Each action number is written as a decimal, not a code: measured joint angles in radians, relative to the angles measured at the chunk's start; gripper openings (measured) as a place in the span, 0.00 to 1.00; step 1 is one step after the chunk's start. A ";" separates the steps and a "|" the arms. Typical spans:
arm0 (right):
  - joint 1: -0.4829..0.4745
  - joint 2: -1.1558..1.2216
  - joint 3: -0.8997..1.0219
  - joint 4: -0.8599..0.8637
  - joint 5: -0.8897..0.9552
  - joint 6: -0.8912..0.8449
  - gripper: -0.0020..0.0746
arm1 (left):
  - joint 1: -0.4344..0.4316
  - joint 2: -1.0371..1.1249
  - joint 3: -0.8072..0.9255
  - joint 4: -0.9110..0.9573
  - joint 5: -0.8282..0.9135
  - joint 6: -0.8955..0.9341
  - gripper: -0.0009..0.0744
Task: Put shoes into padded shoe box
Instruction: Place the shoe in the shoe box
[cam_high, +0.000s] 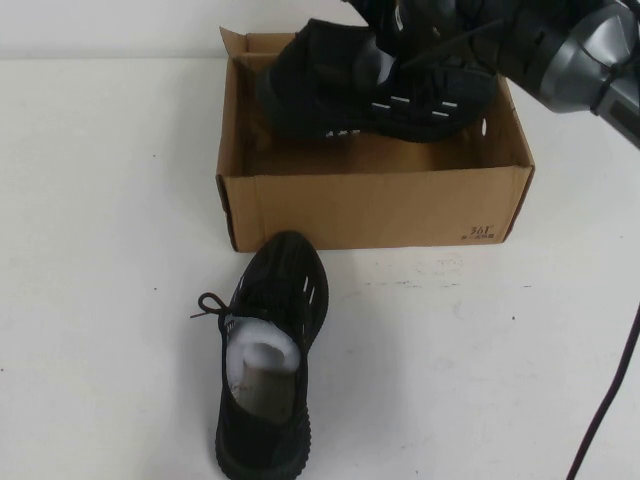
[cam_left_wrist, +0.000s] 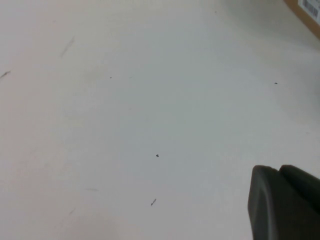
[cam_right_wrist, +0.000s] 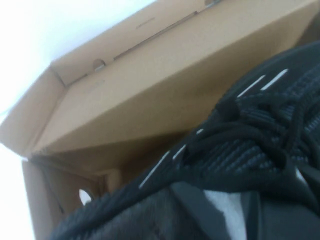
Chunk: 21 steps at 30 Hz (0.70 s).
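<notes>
Right pincer (cam_high: 400, 55) grips shoe (cam_high: 380, 85) over box (cam_high: 375, 205); left pincer (cam_left_wrist: 285, 202) apparently low.

A white table (cam_high: 110, 300) fills the scene, with a thin black cable (cam_high: 610, 400) crossing its near-right corner.

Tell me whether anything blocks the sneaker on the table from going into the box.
Nothing visible stands between the sneaker on the table and the cardboard box. Inside, the right end effector holds the other sneaker across most of the box opening. The left end effector is over bare table.
</notes>
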 joint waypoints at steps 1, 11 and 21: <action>0.000 0.001 0.000 -0.002 0.000 0.022 0.05 | 0.000 0.000 0.000 0.000 0.000 0.000 0.01; 0.000 0.028 0.000 -0.052 0.000 0.115 0.05 | 0.000 0.000 0.000 0.000 0.000 0.000 0.01; 0.006 0.087 0.000 -0.106 -0.025 0.154 0.05 | 0.000 0.000 0.000 0.000 0.000 0.000 0.01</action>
